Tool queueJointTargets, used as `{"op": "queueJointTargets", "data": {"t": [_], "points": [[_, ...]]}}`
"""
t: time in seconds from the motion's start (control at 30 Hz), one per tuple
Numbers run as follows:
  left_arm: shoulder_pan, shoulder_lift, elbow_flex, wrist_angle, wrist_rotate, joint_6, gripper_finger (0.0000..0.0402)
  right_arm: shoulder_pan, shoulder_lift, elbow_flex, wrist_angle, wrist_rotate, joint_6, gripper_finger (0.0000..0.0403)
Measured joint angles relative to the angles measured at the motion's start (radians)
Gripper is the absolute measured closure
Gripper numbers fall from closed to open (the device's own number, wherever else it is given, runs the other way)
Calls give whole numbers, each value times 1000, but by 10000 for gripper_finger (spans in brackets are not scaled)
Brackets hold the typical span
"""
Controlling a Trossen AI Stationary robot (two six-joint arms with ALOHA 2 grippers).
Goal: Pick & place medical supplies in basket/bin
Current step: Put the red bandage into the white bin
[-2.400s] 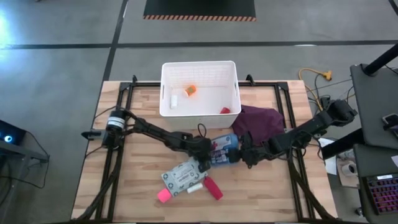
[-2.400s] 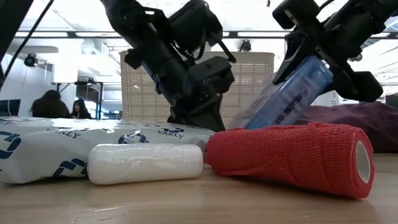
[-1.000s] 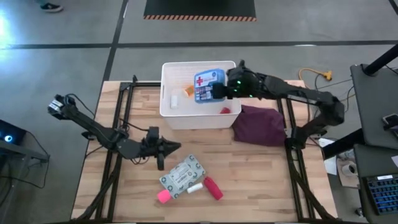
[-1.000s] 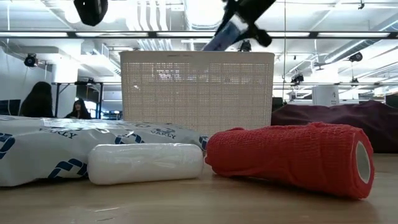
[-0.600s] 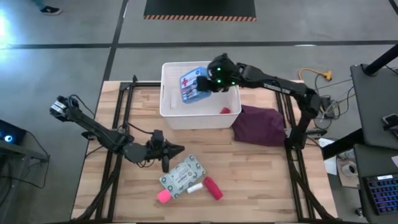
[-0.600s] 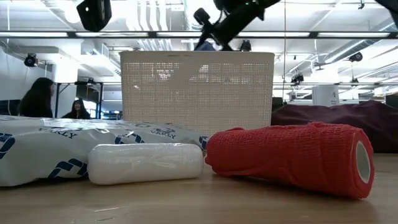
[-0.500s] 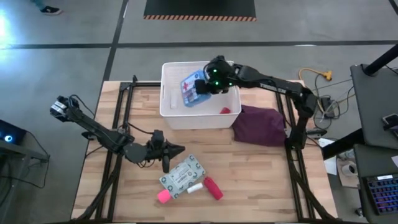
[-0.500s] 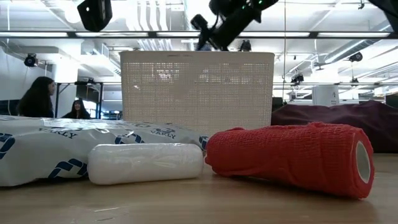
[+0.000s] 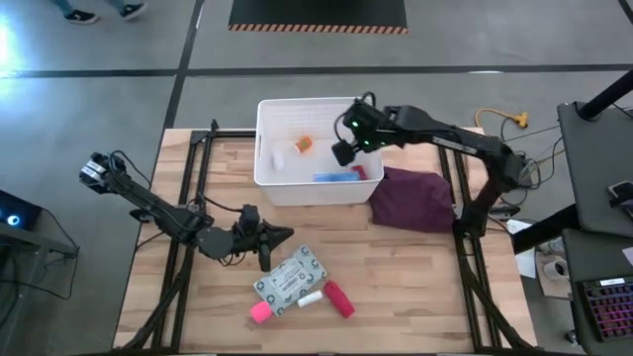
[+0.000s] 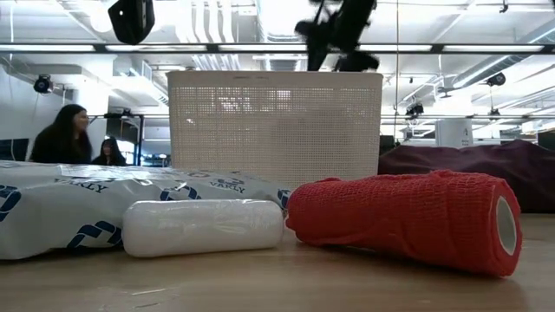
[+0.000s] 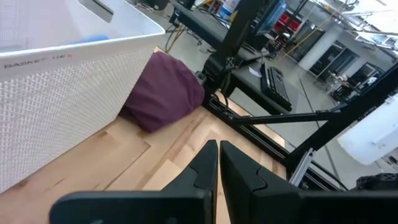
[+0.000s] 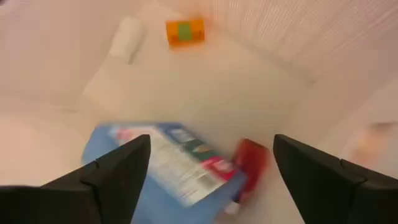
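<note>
The right end effector (image 9: 343, 151), fingers apart, hovers over the white bin (image 9: 265, 178) containing the blue first-aid box (image 12: 168, 168), while the left end effector (image 9: 286, 234), fingers together, is held high over the worktop (image 9: 415, 297).

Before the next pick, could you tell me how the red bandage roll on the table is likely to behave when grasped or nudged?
The red bandage roll lies on its side, so a nudge would probably roll it. Its crinkled woven wrap looks soft and grippy, likely squashing slightly rather than slipping. It touches the white gauze roll, which may shift too.

The fingers (image 12: 118, 180) released the blue box (image 9: 336, 178) into the bin (image 9: 267, 173).
</note>
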Motion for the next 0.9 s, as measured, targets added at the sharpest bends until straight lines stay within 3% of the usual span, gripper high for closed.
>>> {"op": "queueJointTargets", "data": {"t": [0.13, 0.27, 0.37, 0.47, 0.63, 0.77, 0.9], "points": [[0, 0, 0, -39, 0, 0, 402, 127, -109, -17, -18, 132, -59, 66], [-7, 0, -2, -94, 30, -3, 402, 329, -220, -72, -9, 294, -79, 72], [-19, 1, -2, -135, 94, -26, 402, 497, -270, -139, 6, 310, -44, 75], [-37, 9, -2, -178, 141, -46, 402, 654, -275, -232, 6, 292, 143, 76], [-68, 41, -2, -220, 164, -112, 402, 849, -202, -399, 62, 266, 477, 76], [-87, 67, -2, -214, 166, -114, 402, 925, -101, -438, 192, 242, 553, 76], [-101, 79, -2, -211, 165, -132, 402, 941, 22, -386, 212, 226, 596, 76]]}}
